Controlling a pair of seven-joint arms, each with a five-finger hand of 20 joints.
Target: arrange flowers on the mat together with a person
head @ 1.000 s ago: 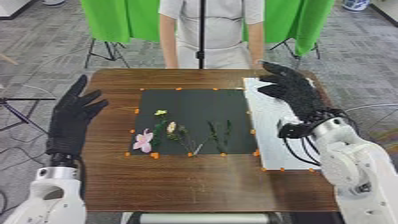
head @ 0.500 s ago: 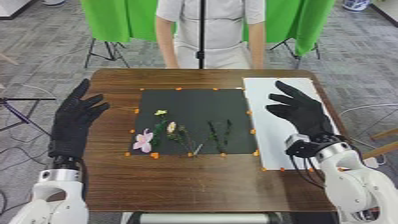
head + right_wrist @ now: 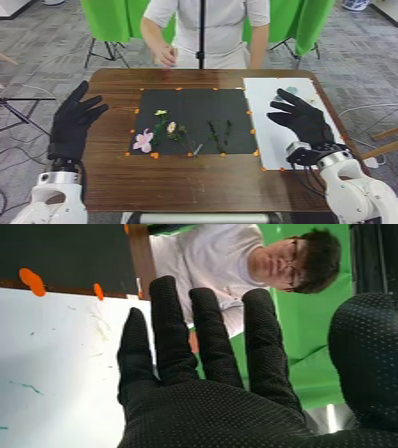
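Note:
The dark mat (image 3: 195,107) lies on the table with flowers along its near part: a pink flower (image 3: 143,141), a yellow one (image 3: 161,112), a pale blossom (image 3: 171,127) and dark green stems (image 3: 213,132). In the head view my right hand (image 3: 302,120) is over the white board, fingers straight and empty. My left hand (image 3: 71,120) is held left of the mat, fingers relaxed, holding nothing. From the right wrist view, my right hand (image 3: 213,409) has its fingers spread, with the dark mat (image 3: 62,249) beyond.
A white board (image 3: 275,135) with small marks lies right of the mat. Orange tabs (image 3: 155,155) line the mat's edges. A person sits at the far edge, one hand (image 3: 164,55) raised near the table. A thin black pole stands in front of the person.
My right hand has come back from the board's far part toward me. The person's hand has risen near the far edge. The left hand has hardly moved.

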